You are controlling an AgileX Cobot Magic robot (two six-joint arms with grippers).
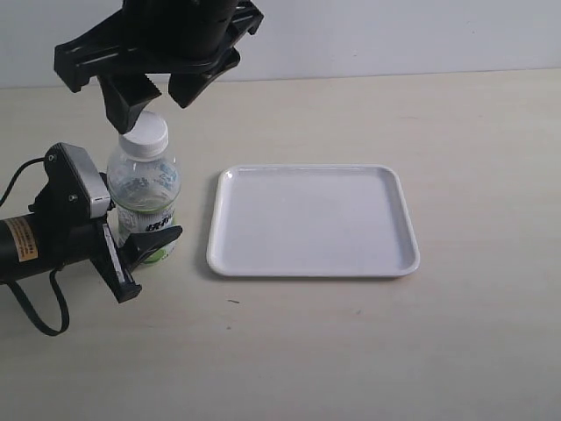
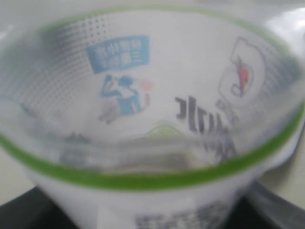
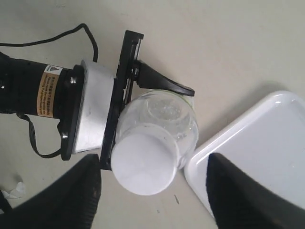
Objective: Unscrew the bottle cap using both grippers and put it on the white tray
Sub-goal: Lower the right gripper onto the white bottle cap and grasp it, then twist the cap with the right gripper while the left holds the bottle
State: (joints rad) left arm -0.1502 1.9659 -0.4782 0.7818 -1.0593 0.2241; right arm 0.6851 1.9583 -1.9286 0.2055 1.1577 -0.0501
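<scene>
**Q:** Fig. 1: where do the parts stand?

**A:** The bottle [image 1: 145, 189] stands upright on the table [image 1: 394, 351], left of the white tray [image 1: 311, 273] and apart from it. The bottle cap [image 1: 145, 133] sits on the neck, not yet removed. The left tool [image 1: 147, 259] is clenched on the bottle's lower body, one jaw on each side. The right tool [image 1: 158, 103] hangs over the cap with its jaws spread wide. Its fingers [image 3: 71, 195] are clear of the cap's side.

**Q:** What may fail from here?

**A:** Three things seem likely.
- (a) In the exterior view the right tool appears offset from the cap's axis. Closing off-centre would push the neck sideways and tilt the bottle in its low grip.
- (b) The left tool holds thin clear plastic near the base. Under twist the bottle may turn with the cap, or buckle.
- (c) The small cap may slip from the jaws on the way to the tray and land on the table instead.
</scene>
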